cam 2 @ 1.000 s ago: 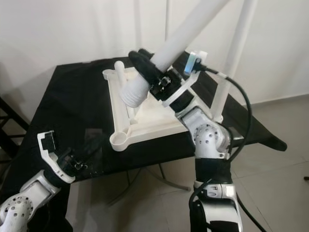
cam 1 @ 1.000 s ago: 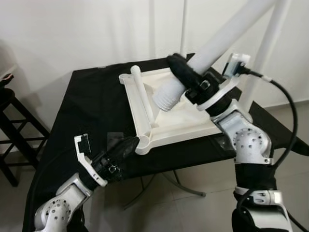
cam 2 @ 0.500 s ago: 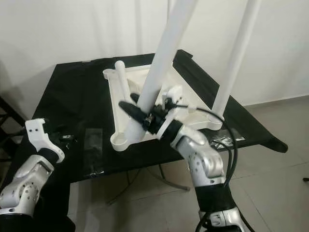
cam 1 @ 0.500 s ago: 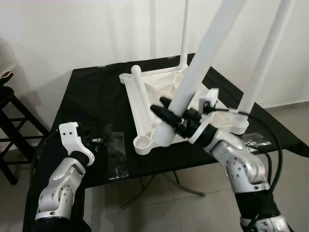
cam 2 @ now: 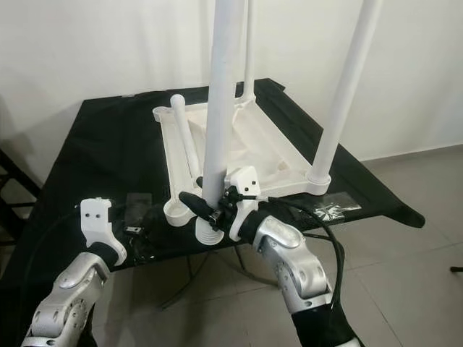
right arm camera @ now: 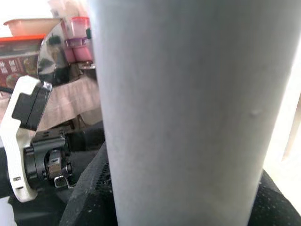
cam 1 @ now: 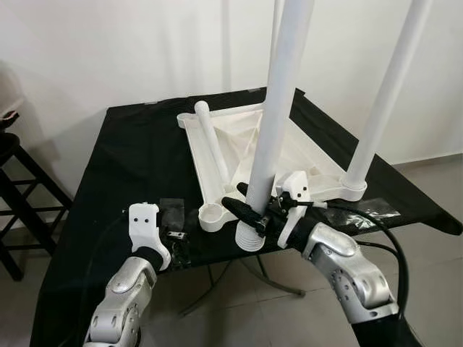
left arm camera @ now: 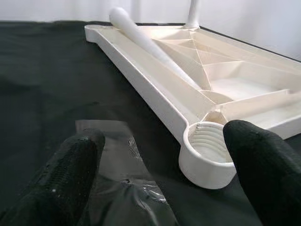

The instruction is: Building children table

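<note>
- White plastic children's table top (cam 1: 304, 155) lies upside down on a black cloth-covered table (cam 1: 137, 155), ribbed underside facing up, raised rim all round.
- Two long white round plastic legs stand upright in its corners: a fitted right leg (cam 1: 387, 97) in the near right corner socket, a far leg (cam 1: 277, 18) at the back corner.
- A loose white leg (cam 1: 211, 148) lies flat inside the top along its left rim, rounded end toward the far left corner.
- Empty threaded corner socket (cam 1: 213, 215) at the near left corner of the top; in the left wrist view it sits between the two fingertips, ridges visible inside.
- Right gripper (cam 1: 249, 207) is clamped around a held white leg (cam 1: 278, 108) low on the tube, black fingers either side of it; the leg is near vertical.
- Ribbed threaded end (cam 1: 250, 237) of the held leg hangs at the table's front edge, just right of the empty socket, not in it.
- Left gripper (left arm camera: 164, 165) hovers low over the table front, near the socket; its fingers (left arm camera: 77, 167) are spread apart, holding nothing.
- Clear plastic bag (cam 1: 173, 213) lies flat on the cloth, left of the socket, under the left gripper.
- Another clear bag (cam 1: 380, 208) lies near the right front of the table, beside the top.
- Dark wooden stool (cam 1: 18, 195) stands on the floor at far left.
</note>
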You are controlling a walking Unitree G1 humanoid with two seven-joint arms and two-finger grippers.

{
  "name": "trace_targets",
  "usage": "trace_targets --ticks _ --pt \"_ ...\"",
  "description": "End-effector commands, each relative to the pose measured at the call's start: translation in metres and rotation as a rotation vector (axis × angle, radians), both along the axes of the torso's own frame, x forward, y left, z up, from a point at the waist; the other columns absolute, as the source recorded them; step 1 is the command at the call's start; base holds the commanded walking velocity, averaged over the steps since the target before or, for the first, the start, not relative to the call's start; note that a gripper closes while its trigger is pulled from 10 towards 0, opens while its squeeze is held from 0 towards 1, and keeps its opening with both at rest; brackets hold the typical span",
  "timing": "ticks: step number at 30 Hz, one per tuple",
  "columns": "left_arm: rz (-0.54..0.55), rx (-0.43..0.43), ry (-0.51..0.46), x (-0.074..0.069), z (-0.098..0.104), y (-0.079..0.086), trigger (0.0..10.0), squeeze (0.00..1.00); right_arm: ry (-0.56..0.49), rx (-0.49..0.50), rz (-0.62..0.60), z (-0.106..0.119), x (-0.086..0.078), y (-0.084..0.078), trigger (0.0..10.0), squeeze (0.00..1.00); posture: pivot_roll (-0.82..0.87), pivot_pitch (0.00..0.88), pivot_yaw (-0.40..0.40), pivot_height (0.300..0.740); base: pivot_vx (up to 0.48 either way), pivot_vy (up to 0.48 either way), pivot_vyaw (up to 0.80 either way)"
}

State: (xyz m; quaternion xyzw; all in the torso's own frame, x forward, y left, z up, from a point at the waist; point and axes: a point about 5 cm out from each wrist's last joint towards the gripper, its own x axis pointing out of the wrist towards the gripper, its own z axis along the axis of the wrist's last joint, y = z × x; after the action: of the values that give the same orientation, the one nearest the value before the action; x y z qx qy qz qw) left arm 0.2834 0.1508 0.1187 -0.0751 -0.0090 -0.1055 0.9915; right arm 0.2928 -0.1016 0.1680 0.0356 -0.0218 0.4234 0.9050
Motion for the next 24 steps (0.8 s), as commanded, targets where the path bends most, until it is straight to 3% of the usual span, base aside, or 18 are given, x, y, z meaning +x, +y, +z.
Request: trace_targets --ticks 1,13,24 --pt "-0.007 0.017 -0.014 0.0 -0.001 -0.004 10.0 0.0 -0.026 -0.014 0.016 0.001 -0.003 0.006 10.0 0.0 -0.07 0.0 0.034 0.74 0.0 0.0 0.0" --pt "-0.02 0.033 -0.053 -0.001 0.007 -0.01 10.0 0.0 -0.069 -0.005 0.024 0.007 -0.003 0.009 10.0 0.0 -0.07 0.0 0.038 0.74 0.327 0.0 0.4" --pt "-0.032 0.028 -0.056 0.001 0.005 -0.015 10.0 0.0 -0.092 -0.013 0.061 0.01 -0.004 0.008 10.0 0.0 -0.07 0.0 0.046 0.74 0.349 0.0 0.0"
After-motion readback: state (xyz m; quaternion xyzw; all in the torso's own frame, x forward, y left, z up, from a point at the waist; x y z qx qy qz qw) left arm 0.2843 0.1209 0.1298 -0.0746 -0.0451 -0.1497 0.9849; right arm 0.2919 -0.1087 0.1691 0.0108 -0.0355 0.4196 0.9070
